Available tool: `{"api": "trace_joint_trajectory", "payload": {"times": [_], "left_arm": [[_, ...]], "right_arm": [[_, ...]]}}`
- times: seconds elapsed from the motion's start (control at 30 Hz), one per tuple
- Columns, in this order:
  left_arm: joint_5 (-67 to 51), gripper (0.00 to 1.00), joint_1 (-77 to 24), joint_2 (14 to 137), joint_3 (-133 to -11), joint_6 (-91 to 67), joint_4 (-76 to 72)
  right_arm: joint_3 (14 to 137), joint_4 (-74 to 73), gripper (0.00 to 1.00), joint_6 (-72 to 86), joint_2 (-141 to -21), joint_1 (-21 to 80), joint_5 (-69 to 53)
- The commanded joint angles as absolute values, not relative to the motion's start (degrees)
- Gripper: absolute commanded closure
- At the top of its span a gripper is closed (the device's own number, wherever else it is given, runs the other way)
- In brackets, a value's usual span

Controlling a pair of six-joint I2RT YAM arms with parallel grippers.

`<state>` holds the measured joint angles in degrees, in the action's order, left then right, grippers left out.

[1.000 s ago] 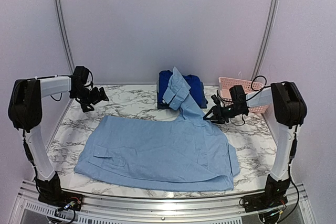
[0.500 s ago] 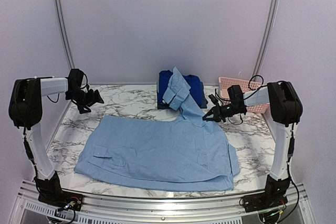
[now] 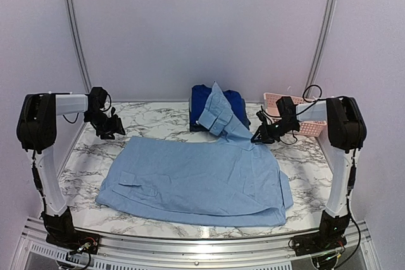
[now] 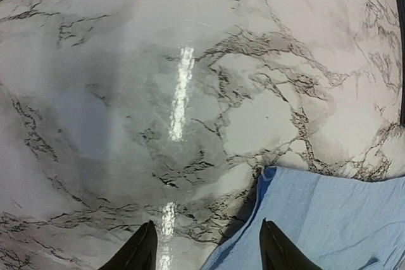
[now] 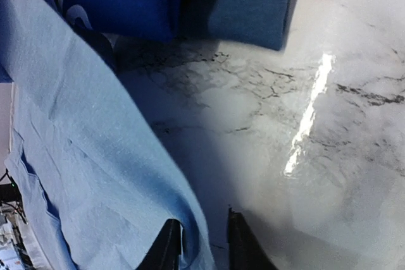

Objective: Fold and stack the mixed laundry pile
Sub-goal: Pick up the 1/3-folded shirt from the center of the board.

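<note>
Light-blue shirt [image 3: 196,178] lies spread on the bench [image 3: 152,129]: our right fingers [image 5: 169,250] stand open around its far edge, likely for a fold, while our left fingers [image 4: 140,252] hang apart, empty, beside its corner.

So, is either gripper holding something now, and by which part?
The right gripper holds nothing; its fingers are apart around the light-blue shirt's far right edge. The left gripper is open and holds nothing.

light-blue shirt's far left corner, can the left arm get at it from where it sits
Probably yes. The left claw hangs open just beyond that corner of the light-blue shirt, with only bare marble table between them and nothing in the way.
</note>
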<state>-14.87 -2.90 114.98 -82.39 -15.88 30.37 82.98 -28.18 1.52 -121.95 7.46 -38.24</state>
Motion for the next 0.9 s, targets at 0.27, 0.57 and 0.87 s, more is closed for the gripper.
{"api": "trace_joint_trajectory", "payload": {"times": [0.27, 0.57, 0.87], "left_arm": [[-16.1, 0.44, -7.3, 123.2, -92.3, -5.5, 33.1], [-17.6, 0.57, -8.2, 126.4, -94.6, -4.7, 33.8], [-20.1, 1.0, -8.3, 126.3, -95.7, -5.5, 34.0]], "right_arm": [[90.6, -31.7, 0.64, -1.3, -124.7, 7.4, -39.6], [92.0, -33.8, 0.63, -3.3, -126.0, 9.2, -41.6], [93.5, -33.8, 0.97, -3.3, -124.9, 9.5, -42.6]]}}
